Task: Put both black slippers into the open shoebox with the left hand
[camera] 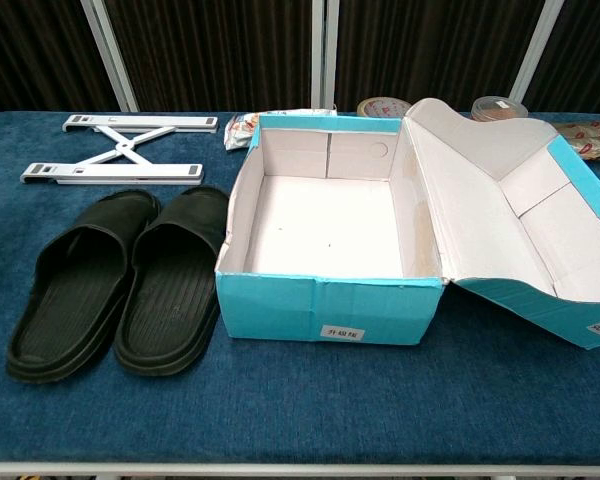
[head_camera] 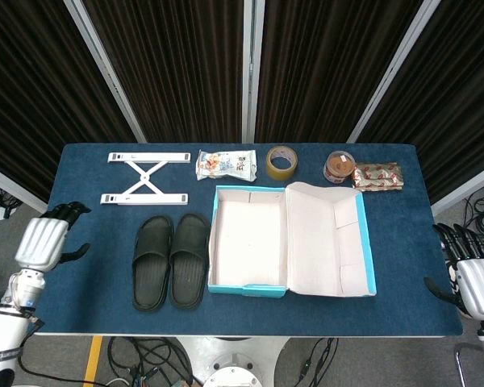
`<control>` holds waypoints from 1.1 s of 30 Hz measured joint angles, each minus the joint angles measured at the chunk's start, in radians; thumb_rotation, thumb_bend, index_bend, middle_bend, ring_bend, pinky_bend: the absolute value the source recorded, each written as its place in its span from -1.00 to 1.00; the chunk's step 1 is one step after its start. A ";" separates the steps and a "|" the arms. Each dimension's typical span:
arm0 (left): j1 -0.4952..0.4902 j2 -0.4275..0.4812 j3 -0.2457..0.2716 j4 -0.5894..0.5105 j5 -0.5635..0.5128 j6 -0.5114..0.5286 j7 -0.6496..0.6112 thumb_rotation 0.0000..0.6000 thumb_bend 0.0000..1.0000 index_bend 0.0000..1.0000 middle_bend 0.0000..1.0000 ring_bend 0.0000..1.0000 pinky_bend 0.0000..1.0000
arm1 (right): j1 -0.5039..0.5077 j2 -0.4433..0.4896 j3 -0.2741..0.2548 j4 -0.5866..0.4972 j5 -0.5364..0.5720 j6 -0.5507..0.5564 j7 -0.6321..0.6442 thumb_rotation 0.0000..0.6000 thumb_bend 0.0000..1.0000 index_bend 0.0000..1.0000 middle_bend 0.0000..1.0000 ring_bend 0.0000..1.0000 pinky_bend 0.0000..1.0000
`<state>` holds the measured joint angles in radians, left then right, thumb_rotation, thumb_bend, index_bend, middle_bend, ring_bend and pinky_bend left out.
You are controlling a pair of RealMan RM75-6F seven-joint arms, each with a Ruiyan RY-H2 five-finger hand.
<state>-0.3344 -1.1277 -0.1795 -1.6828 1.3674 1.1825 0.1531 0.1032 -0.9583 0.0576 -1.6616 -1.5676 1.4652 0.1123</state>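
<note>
The blue bench carries everything in front of me. Largest on it is the open shoebox, turquoise outside and white inside, with nothing in it, its lid folded out flat to my right. Just beside the box on my left lie the two black slippers, side by side and touching each other, soles down, toes pointing away from me; the nearer one's edge sits right against the box wall. Behind them is a white folding stand lying flat. Along the far edge stand a snack bag, a roll of brown tape, a small round tub and a red wrapped packet just beside it. My left robot hand hovers at the bench's left edge, well apart from the slippers, fingers spread and holding nothing. My right robot hand hangs off the right edge, fingers likewise apart and empty.
</note>
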 measured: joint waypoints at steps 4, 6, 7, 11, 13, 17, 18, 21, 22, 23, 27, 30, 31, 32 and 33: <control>-0.096 -0.007 -0.024 -0.002 -0.050 -0.152 -0.028 1.00 -0.74 -0.53 -0.58 0.11 0.51 | -0.003 0.004 -0.005 -0.002 -0.005 0.003 0.004 1.00 -0.74 -1.00 -0.85 -1.00 -0.85; -0.153 -0.022 -0.035 0.004 -0.096 -0.236 -0.027 1.00 -0.76 -0.59 -0.61 0.15 0.55 | -0.008 0.007 -0.007 -0.002 -0.004 0.008 0.004 1.00 -0.74 -1.00 -0.85 -1.00 -0.85; -0.176 -0.030 -0.038 0.006 -0.122 -0.270 -0.023 1.00 -0.78 -0.63 -0.65 0.16 0.58 | -0.009 0.008 -0.008 -0.002 -0.002 0.010 0.004 1.00 -0.74 -1.00 -0.85 -1.00 -0.85; -0.266 -0.065 -0.041 0.012 -0.253 -0.383 0.022 1.00 -0.83 -0.72 -0.86 0.16 0.63 | -0.019 0.012 -0.011 -0.002 0.000 0.021 0.007 1.00 -0.74 -1.00 -0.85 -1.00 -0.85; -0.314 -0.086 -0.035 0.014 -0.329 -0.424 0.071 1.00 -0.84 -0.73 -0.91 0.16 0.63 | -0.021 0.013 -0.013 0.000 0.002 0.021 0.011 1.00 -0.74 -1.00 -0.85 -1.00 -0.85; -0.397 -0.135 -0.013 0.021 -0.468 -0.465 0.166 1.00 -0.84 -0.77 -0.97 0.16 0.64 | -0.023 0.014 -0.015 0.004 0.001 0.022 0.015 1.00 -0.74 -1.00 -0.85 -1.00 -0.85; -0.422 -0.148 -0.005 0.023 -0.510 -0.474 0.189 1.00 -0.85 -0.78 -0.97 0.16 0.64 | -0.024 0.014 -0.015 0.006 0.002 0.023 0.017 1.00 -0.73 -1.00 -0.85 -1.00 -0.85; -0.477 -0.175 0.013 0.026 -0.610 -0.495 0.226 1.00 -0.87 -0.78 -0.97 0.16 0.64 | -0.026 0.013 -0.016 0.010 0.006 0.023 0.022 1.00 -0.74 -1.00 -0.85 -1.00 -0.85; -0.493 -0.183 0.019 0.027 -0.639 -0.501 0.234 1.00 -0.88 -0.79 -0.97 0.16 0.64 | -0.027 0.012 -0.016 0.012 0.006 0.023 0.024 1.00 -0.74 -1.00 -0.85 -1.00 -0.85; -0.510 -0.191 0.027 0.029 -0.666 -0.506 0.242 1.00 -0.88 -0.79 -0.97 0.17 0.64 | -0.027 0.012 -0.016 0.014 0.006 0.022 0.026 1.00 -0.74 -1.00 -0.85 -1.00 -0.85; -0.577 -0.224 0.064 0.032 -0.778 -0.510 0.279 1.00 -0.91 -0.80 -0.97 0.19 0.64 | -0.027 0.009 -0.017 0.022 0.009 0.020 0.036 1.00 -0.73 -1.00 -0.85 -1.00 -0.85; -0.614 -0.241 0.079 0.022 -0.837 -0.509 0.283 1.00 -0.92 -0.80 -0.97 0.19 0.64 | -0.027 0.007 -0.017 0.027 0.008 0.020 0.040 1.00 -0.74 -1.00 -0.85 -1.00 -0.85; -0.624 -0.245 0.083 0.020 -0.850 -0.511 0.282 1.00 -0.92 -0.80 -0.97 0.19 0.64 | -0.026 0.007 -0.017 0.029 0.007 0.019 0.042 1.00 -0.74 -1.00 -0.85 -1.00 -0.85; -0.634 -0.249 0.086 0.020 -0.863 -0.513 0.281 1.00 -0.92 -0.80 -0.97 0.19 0.64 | -0.026 0.007 -0.017 0.030 0.006 0.019 0.043 1.00 -0.74 -1.00 -0.85 -1.00 -0.85; -0.647 -0.254 0.091 0.021 -0.878 -0.515 0.279 1.00 -0.92 -0.80 -0.97 0.20 0.64 | -0.025 0.006 -0.017 0.032 0.006 0.019 0.044 1.00 -0.74 -1.00 -0.85 -1.00 -0.85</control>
<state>-0.9811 -1.3818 -0.0886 -1.6619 0.4891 0.6674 0.4326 0.0780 -0.9520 0.0409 -1.6299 -1.5617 1.4838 0.1566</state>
